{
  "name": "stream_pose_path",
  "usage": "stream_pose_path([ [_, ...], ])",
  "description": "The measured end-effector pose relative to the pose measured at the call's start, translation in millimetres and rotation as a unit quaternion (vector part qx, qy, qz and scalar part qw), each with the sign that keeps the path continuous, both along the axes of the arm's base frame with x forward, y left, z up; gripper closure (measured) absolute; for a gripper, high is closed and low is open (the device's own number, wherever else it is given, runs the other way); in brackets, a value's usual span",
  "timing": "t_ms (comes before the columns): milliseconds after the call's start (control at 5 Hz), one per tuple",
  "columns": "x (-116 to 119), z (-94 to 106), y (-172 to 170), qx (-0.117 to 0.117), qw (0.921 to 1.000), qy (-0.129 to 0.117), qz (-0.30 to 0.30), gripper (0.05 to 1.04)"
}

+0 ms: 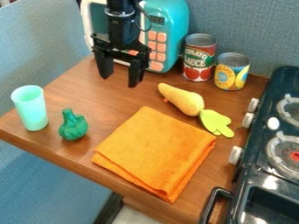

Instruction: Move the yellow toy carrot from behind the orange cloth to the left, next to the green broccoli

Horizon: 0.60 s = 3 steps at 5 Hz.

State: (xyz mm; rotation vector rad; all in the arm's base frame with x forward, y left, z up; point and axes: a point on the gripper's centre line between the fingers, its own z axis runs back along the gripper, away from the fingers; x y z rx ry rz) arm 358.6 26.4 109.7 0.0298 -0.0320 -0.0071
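Presently, the turquoise toy microwave (174,26) stands upright behind the black gripper (119,82), at the back of the wooden table (70,89), and it blocks the space on that side. To the right of it in the view, two upright cans make a further obstacle: a taller red and green one (199,57) and, just beside it, a shorter yellow and blue one (232,75). In front of the cans lies a yellow toy vegetable (186,102), and its wide end meets a light green leaf piece (215,121). Near this piece, an orange cloth (154,151) is folded and lies flat. On the left side there are a pale green cup (31,111), which stands upright, and a dark green toy broccoli (73,127) just beside it. The dark toy stove (289,76), with its light knobs (234,155), closes the right side of the table. As for the arm, it comes from the top edge, and the gripper hangs downward in front of the microwave. Its two fingers are spread, with a wide gap between them.
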Motion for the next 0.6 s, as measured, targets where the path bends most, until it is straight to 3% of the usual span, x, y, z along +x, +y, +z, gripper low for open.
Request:
stream_pose_path([
  [200, -1.6, -15.1, -1.0, -0.004, 0.9998, 0.018, 0.004, 0.083],
  [400, 12.0, -18.2, -8.5, -0.03, 0.9984, -0.028, 0.039, 0.083],
  [600, 29.5, -8.4, -15.3, -0.05, 0.9945, -0.055, 0.074, 0.083],
])
